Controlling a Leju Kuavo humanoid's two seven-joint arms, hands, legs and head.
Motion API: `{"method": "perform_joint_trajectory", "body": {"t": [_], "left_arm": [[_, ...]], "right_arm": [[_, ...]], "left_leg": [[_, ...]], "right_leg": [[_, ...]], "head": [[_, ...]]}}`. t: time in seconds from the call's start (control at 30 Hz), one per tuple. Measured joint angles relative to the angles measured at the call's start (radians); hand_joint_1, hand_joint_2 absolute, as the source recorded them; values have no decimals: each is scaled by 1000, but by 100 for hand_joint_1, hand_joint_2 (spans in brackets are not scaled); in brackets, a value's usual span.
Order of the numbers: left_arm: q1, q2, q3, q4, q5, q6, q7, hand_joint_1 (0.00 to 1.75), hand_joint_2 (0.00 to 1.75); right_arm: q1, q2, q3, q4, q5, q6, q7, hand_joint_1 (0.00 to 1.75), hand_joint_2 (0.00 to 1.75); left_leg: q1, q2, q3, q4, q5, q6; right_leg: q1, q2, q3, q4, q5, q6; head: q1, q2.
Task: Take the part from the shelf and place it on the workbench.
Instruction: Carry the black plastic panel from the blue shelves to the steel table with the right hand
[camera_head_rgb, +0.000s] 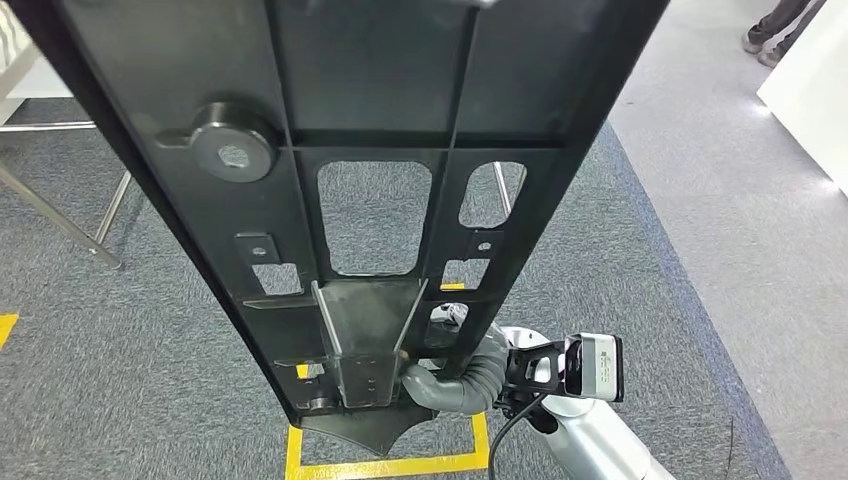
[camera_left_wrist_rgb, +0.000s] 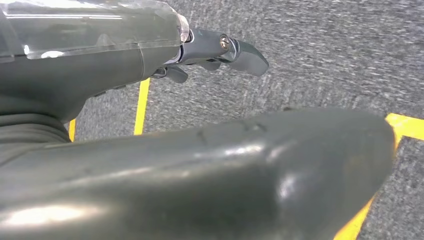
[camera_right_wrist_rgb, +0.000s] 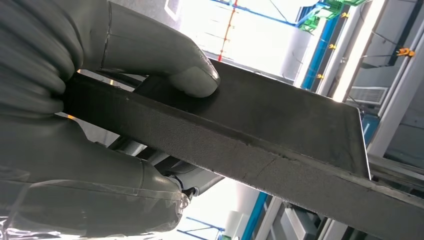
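The long black part (camera_head_rgb: 370, 150) runs lengthwise away from the camera; right hand (camera_head_rgb: 455, 375) grips its far end; left hand (camera_left_wrist_rgb: 150, 125) holds nothing, fingers apart.

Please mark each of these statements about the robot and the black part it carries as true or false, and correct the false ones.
1. The right hand grips the long black part. True.
2. The left hand also holds the part. False: it hangs over grey carpet and holds nothing.
3. The part has several cut-out openings. True.
4. The part rests on a workbench. False: it is held up above the carpet, with no workbench under it.
5. Yellow tape marks the floor below the part. True.
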Motion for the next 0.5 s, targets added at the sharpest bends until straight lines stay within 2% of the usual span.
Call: {"method": "perform_joint_trajectory", "body": {"t": [0.03, 0.07, 0.1, 0.23, 0.27, 0.3, 0.4, 0.43, 0.47, 0.5], "left_arm": [[1, 0, 0, 0, 0, 0, -1, 0, 0], [1, 0, 1, 0, 1, -1, -3, 0, 0], [1, 0, 1, 0, 1, -2, -5, 0, 0], [3, 0, 5, 0, 1, -9, -10, 0, 0], [4, -1, 6, 0, 1, -9, -12, 0, 0], [4, -1, 6, 0, 2, -9, -13, 0, 0], [4, -1, 7, 0, 1, -12, -15, 0, 0], [6, -1, 7, 0, 0, -13, -15, 0, 0], [7, -1, 8, 0, -1, -15, -16, 0, 0], [8, -1, 8, 0, -2, -16, -17, 0, 0]], "right_arm": [[0, 0, 0, 1, 0, 1, -1, 169, 175], [-1, 0, 0, 2, 0, 2, -2, 169, 175], [-2, 0, 0, 3, 0, 3, -3, 169, 175], [-3, -1, 0, 5, 1, 7, -10, 169, 175], [-4, -1, -1, 5, 1, 9, -13, 169, 175], [-6, -1, -1, 5, 1, 12, -14, 169, 175], [-6, -1, -1, 6, 2, 16, -15, 169, 175], [-5, -1, -1, 6, 2, 16, -15, 169, 175], [-4, -2, -1, 6, 3, 15, -15, 169, 175], [-1, -2, -1, 6, 5, 14, -16, 169, 175]], "left_leg": [[-1, 0, 30, -72, 38, 5], [-3, -1, 55, -133, 61, 10], [-5, -1, 72, -172, 70, 16], [-6, -3, 92, -196, 54, 42], [-4, -3, 102, -199, 51, 48], [-3, -3, 111, -202, 47, 53], [-3, -5, 133, -203, 26, 56], [-3, -5, 143, -203, 17, 55], [-3, -6, 156, -203, 7, 54], [-3, -6, 172, -203, -4, 52]], "right_leg": [[0, 1, 9, 0, -8, 3], [2, 2, 15, 1, -15, 8], [3, 2, 18, 1, -21, 14], [4, 2, 16, 28, -24, 36], [3, 0, 0, 59, -30, 41], [1, -1, -30, 109, -42, 46], [-5, -4, -159, 279, -97, 58], [-6, -4, -187, 298, -102, 59], [-7, -5, -196, 281, -89, 58], [-7, -5, -189, 232, -55, 55]], "head": [[0, 0], [0, 0], [0, 0], [0, 0], [0, 0], [0, 0], [0, 0], [0, 0], [0, 0], [0, 0]]}}
